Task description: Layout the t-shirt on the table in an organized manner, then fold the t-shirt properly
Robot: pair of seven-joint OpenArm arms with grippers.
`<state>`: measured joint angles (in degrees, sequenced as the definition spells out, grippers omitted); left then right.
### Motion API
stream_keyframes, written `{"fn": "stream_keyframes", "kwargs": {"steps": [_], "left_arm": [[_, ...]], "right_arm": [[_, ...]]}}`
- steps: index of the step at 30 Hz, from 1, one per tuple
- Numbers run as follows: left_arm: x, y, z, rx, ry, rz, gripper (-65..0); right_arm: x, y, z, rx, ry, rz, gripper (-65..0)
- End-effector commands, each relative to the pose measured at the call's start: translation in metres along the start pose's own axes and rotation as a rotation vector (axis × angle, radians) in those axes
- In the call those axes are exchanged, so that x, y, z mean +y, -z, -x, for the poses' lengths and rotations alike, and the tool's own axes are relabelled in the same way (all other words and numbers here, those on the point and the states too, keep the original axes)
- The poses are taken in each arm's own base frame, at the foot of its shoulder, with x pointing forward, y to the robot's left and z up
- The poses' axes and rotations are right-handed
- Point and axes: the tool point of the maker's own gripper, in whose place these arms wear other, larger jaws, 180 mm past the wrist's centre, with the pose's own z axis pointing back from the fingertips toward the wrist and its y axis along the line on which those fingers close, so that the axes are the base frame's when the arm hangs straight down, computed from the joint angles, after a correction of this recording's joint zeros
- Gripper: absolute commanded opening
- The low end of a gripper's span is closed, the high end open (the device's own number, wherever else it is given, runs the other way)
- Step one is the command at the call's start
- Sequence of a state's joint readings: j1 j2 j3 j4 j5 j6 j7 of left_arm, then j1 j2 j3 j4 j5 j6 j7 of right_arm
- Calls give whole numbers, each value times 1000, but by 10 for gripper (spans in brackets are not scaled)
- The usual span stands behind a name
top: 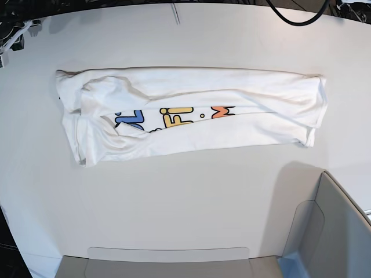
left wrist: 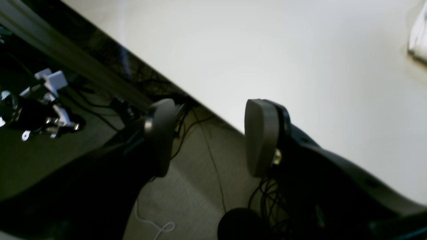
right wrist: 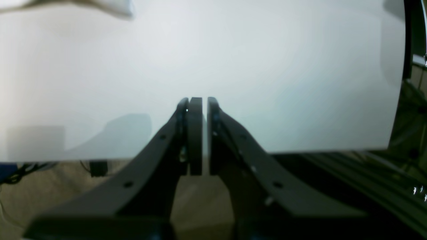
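My left tool (left wrist: 210,136) stands wide and empty over the near edge of the surface (left wrist: 267,50); my right tool (right wrist: 198,133) is pinched nearly shut, holding nothing. The t-shirt (top: 191,113) lies mid-surface as a long band, sides folded in, print partly showing. To finish well, I judge I should grip both corners of one short end and carry them evenly across.

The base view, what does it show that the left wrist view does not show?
Only the base view shows the whole t-shirt, folded into a long band, with its blue, yellow and orange print, and a grey-white bin. Only the left wrist view shows the left tool, open and empty at the table's edge, with cables on the floor. Both show the white table.
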<state>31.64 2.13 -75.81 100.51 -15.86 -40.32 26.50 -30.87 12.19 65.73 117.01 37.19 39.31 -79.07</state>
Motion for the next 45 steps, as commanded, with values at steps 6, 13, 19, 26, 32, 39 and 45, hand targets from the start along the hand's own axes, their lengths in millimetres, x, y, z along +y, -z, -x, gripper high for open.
{"fn": "stream_keyframes", "kwargs": {"steps": [6,13,19,26,32,39,45], "left_arm": [[14,-20,12,23,12,-31,-332],[18,-44,50,130,4,-45,-332],[33,-55,94,247,-33,-65,-332],[-10,-59,152,433,60,88,-332],[-64,-46,191,462,109,222,-333],[-120,-39,257,548,90,316,-333],[-138,-36,278,536,55,325,-333]], "right_arm": [[-2,-9,18,53,-39,8,-616],[6,-17,57,165,-33,-18,-616],[4,-21,87,273,-18,25,-616],[-11,-20,99,360,-24,138,-616],[-12,-7,115,489,-76,173,-616],[-21,34,134,550,-13,229,-616],[7,68,151,476,65,207,-616]]}}
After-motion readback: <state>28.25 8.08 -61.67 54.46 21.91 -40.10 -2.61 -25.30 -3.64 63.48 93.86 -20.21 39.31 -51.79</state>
